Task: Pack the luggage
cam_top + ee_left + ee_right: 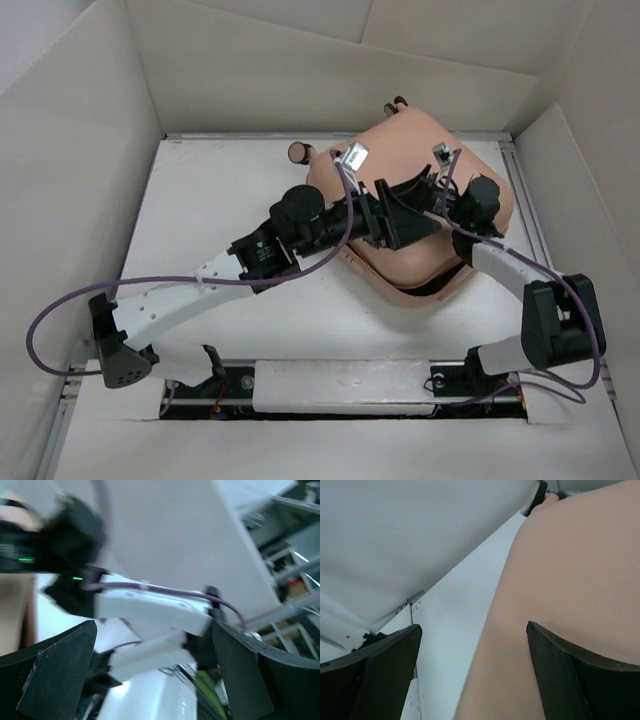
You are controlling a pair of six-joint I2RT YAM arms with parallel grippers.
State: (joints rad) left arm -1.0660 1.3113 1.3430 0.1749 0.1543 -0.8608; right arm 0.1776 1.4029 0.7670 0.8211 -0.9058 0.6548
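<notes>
**Both grippers open over the pink suitcase**

The left gripper [408, 226] hangs above the middle of the shell. Its two black fingers [60, 670] are spread wide with nothing between them. Through the gap its wrist view shows, among other things, the right arm's white forearm link [150, 611] and a purple cable [165, 594] (both blurred). The right gripper [438, 190] sits just beside it, toward the shell's right side. Its jaws are likewise apart and hold nothing. Its fingers [565, 680] frame smooth pink shell, and whether they touch it cannot be told.

Beneath both lies the large peach-pink hard-shell suitcase [400, 138] with rounded corners. It lies flat on the white tabletop [220, 210], in the rear right part of it. Its back edge is close to the rear cardboard wall [300, 70], and a small caster wheel [299, 152] pokes out at the rear left corner. Its right edge is near the table's right side. A broad stretch of tabletop runs between the shell and the left wall. A narrower strip lies in front, between the suitcase and the arm bases.

The two halves of the suitcase rest one on the other, slightly askew. Along the near right edge a dark slit of black lining [440, 284] shows (the contents cannot be seen).
</notes>
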